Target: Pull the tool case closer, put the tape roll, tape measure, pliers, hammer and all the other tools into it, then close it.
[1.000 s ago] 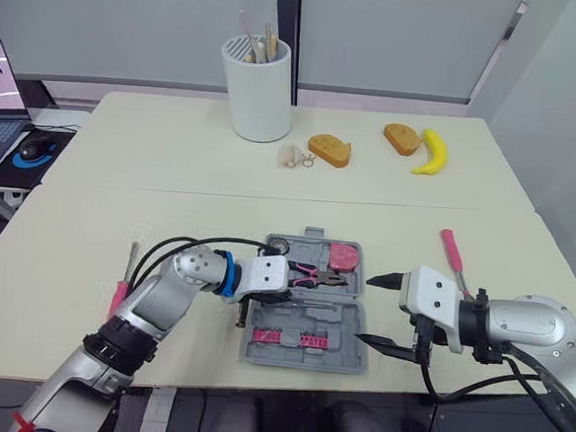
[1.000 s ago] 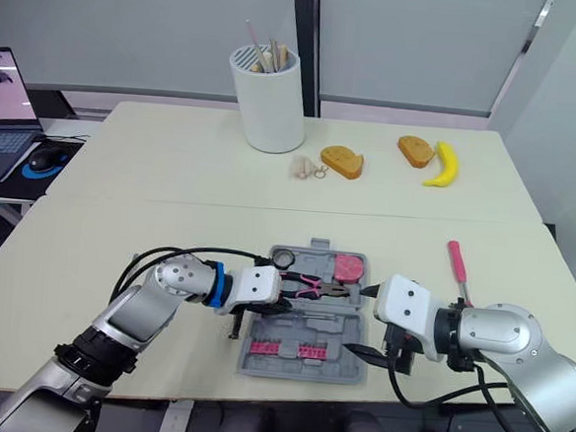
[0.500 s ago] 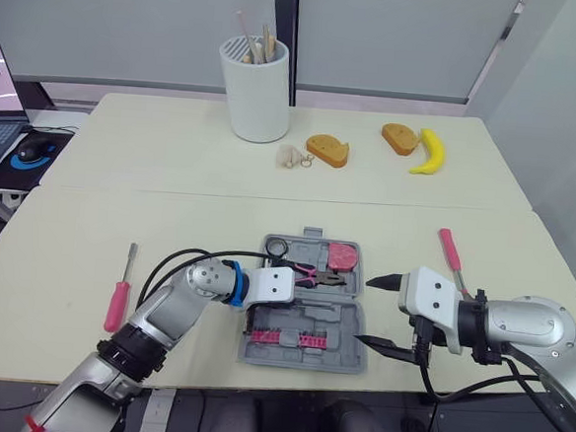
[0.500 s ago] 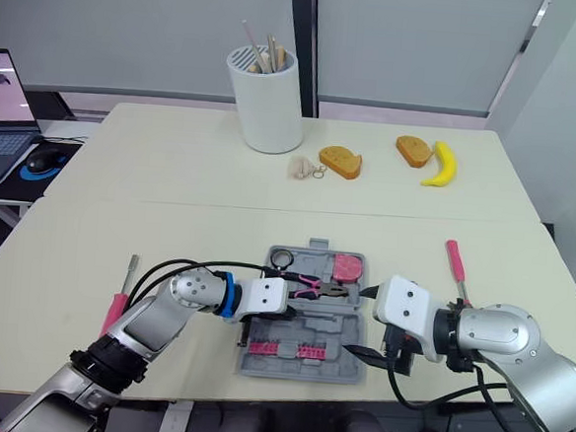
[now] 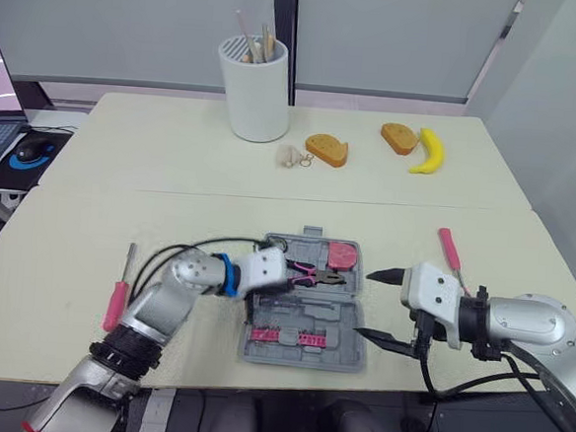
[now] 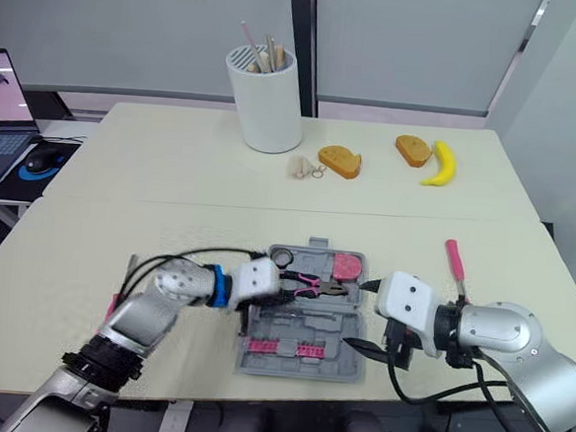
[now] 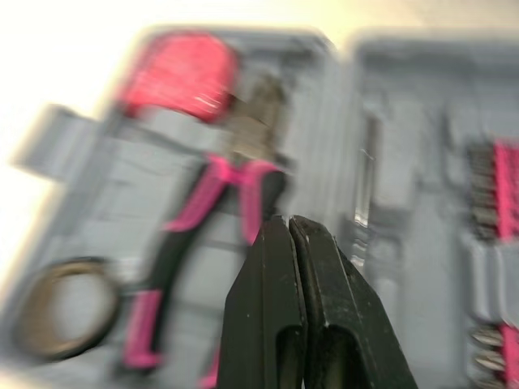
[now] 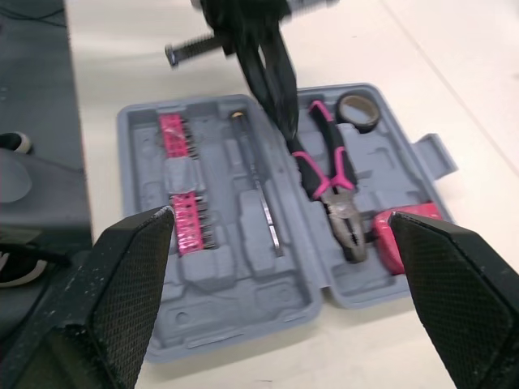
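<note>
Left hand (image 7: 289, 223) is over the case's 10 o'clock corner, fingers pressed together, carrying nothing. Right hand (image 5: 365, 303) waits at 3 o'clock, spread wide and empty. The grey plastic tool case (image 5: 305, 321) lies open on the desk (image 5: 68, 250), with the pink-handled pliers (image 5: 314, 274) nested inside. Not yet packed: a slim pink-handled screwdriver (image 5: 117, 298) at 9 o'clock and a second pink-handled screwdriver (image 5: 450, 255) at 2 o'clock. Both look light, stiff and likely to roll, so pinch across the handle.
</note>
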You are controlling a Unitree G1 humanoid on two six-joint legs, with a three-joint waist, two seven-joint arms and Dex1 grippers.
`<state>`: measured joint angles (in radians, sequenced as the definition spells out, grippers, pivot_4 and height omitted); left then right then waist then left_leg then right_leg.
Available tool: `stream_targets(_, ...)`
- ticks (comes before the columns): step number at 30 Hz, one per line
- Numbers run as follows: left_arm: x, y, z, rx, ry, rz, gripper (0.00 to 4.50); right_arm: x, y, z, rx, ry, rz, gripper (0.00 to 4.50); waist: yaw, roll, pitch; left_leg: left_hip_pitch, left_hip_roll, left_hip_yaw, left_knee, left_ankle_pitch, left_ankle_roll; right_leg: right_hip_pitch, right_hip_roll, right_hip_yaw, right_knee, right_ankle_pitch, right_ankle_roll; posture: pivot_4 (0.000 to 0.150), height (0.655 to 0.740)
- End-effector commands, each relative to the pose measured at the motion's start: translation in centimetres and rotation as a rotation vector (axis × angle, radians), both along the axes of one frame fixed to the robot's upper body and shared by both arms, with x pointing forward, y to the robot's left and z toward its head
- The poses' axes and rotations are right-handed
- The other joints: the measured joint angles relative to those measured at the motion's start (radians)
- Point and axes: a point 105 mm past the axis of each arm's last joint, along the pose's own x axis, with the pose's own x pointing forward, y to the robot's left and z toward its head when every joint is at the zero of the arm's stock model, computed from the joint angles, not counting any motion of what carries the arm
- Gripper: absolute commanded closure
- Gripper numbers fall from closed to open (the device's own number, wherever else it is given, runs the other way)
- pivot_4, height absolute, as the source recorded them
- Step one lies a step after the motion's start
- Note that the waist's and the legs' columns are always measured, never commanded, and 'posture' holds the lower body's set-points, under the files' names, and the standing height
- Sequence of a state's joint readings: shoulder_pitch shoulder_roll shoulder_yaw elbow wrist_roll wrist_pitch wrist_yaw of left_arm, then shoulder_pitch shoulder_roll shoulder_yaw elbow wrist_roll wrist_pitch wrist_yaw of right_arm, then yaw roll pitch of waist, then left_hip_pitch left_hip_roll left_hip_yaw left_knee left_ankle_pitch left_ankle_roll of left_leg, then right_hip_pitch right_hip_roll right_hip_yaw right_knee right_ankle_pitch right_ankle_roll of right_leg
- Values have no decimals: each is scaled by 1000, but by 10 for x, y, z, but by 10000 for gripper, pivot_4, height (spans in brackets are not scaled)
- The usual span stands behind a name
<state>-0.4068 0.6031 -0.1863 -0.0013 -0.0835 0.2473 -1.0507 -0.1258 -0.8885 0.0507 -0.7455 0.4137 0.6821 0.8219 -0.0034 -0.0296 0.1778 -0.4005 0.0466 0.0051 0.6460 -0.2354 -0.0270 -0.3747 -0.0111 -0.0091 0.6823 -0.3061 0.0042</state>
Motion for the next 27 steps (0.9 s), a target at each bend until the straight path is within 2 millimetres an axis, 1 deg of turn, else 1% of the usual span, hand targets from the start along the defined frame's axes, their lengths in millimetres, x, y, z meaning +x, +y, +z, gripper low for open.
stream_targets(1, 2, 36, 35, -131, -43, 113, 44820, 8, -16, 20, 41, -97, -90, 0, 0, 0, 0, 0, 0, 0, 0, 0, 0, 0, 0, 0, 0, 0, 0, 1500, 7303)
stream_targets(3, 0, 63, 43, -173, -69, 197, 44820, 11, -34, 23, 32, -115, -160, 0, 0, 0, 0, 0, 0, 0, 0, 0, 0, 0, -4, 0, -1, 0, 0, 1500, 7303)
stream_targets(4, -4, 77, 44, -187, -53, 223, 44820, 12, -45, 24, 21, -127, -199, 0, 0, 0, 0, 0, 0, 1, 0, 0, 0, 0, -4, 0, -1, 0, 0, 1500, 7303)
stream_targets(5, -8, 98, 43, -189, -30, 290, 44820, 12, -59, 24, 6, -130, -253, 0, 0, 0, 0, 0, 0, 1, -1, 0, 0, 0, -5, 0, -1, 0, 0, 1500, 7303)
stream_targets(6, -12, 111, 42, -191, -12, 336, 44820, 11, -69, 24, -4, -130, -290, 0, 1, 0, 0, 0, -1, 1, -1, 0, 0, 0, -6, 0, -1, 0, 0, 1500, 7303)
stream_targets(7, -17, 127, 40, -197, 11, 382, 43114, 10, -81, 23, -19, -132, -328, 0, 1, 0, 0, 0, -1, 1, -1, 0, 0, 0, -7, 0, -1, 0, 0, 1500, 7303)
stream_targets(8, -24, 145, 37, -198, 30, 434, 41193, 9, -94, 22, -32, -128, -374, 0, 1, 0, 0, 0, -1, 2, -1, 0, 0, 0, -7, 0, -1, 0, 0, 1500, 7303)
stream_targets(10, -45, 191, 26, -202, 73, 582, 35918, 2, -124, 18, -76, -101, -478, 0, 0, 0, 0, 1, -1, 2, -1, 0, 0, 1, -7, 0, -1, 0, 0, 1500, 7303)
stream_targets(14, -80, 242, 11, -195, 115, 769, 22825, -9, -161, 11, -101, -54, -603, 0, 0, 0, 0, 2, -1, 3, -1, 0, 0, 1, -8, 0, -1, -1, 0, 1500, 7303)
stream_targets(15, -90, 254, 6, -190, 125, 820, 19354, -13, -170, 9, -110, -44, -630, 0, 0, 0, 0, 3, -1, 3, -1, 0, 0, 1, -9, 0, -1, -3, 4, 1500, 7303)
stream_targets(18, -109, 273, -5, -201, 154, 916, 9346, -21, -185, 2, -120, -8, -668, 0, 1, -2, -2, 4, -1, 4, -1, 0, 0, 2, -9, 0, -1, -3, 4, 1500, 7303)
stream_targets(20, -119, 278, -12, -201, 180, 945, 2633, -25, -193, -3, -122, 14, -691, 0, 3, -3, -2, 4, -1, 4, -1, 0, 0, 2, -10, 0, -1, -3, 4, 1500, 7303)
stream_targets(21, -124, 280, -16, -197, 193, 952, 388, -27, -197, -5, -130, 24, -699, 0, 3, -3, -2, 3, -1, 4, -1, 0, 0, 2, -11, 0, -2, -3, 4, 1500, 7303)
stream_targets(23, -133, 280, -22, -191, 219, 959, 388, -32, -204, -10, -150, 44, -707, 0, 3, -3, -3, 3, -1, 4, -1, 0, 0, 1, -11, 0, -2, -3, 3, 1500, 7303)
stream_targets(27, -142, 276, -30, -199, 254, 957, 388, -34, -208, -14, -145, 60, -714, 0, 2, -3, -3, 3, -1, 5, -2, 0, 0, 1, -11, 0, -2, -3, 2, 1500, 7303)
